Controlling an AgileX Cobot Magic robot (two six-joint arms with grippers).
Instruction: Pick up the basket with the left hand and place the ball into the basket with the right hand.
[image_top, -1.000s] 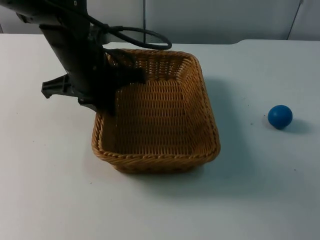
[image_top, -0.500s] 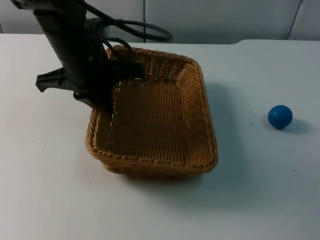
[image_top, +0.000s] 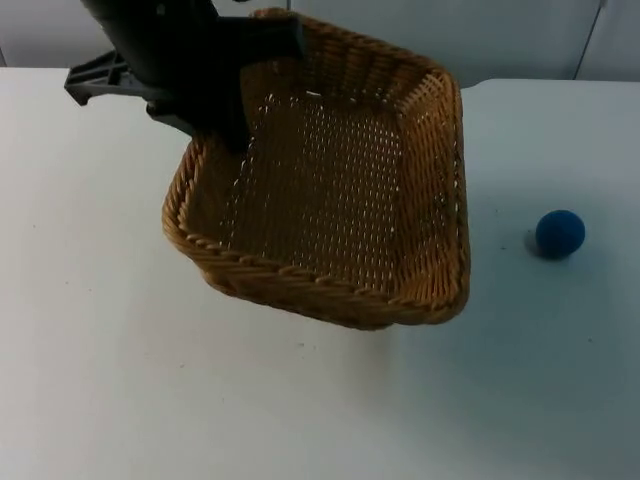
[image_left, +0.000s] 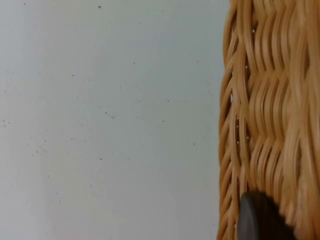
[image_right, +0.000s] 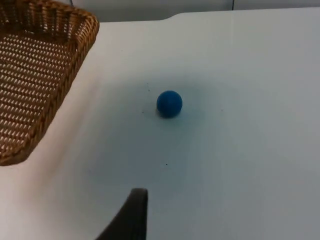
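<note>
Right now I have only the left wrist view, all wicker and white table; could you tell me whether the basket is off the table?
Observer: It appears so. In the top view the basket hangs tilted from the left gripper, which is clamped on its left rim.
Operator: Thank you. Where is the ball?
Observer: The blue ball lies on the white table, to the right of the basket and apart from it.
Operator: And the right arm?
Observer: It waits. The right gripper is above the table, short of the ball and not touching it.
</note>
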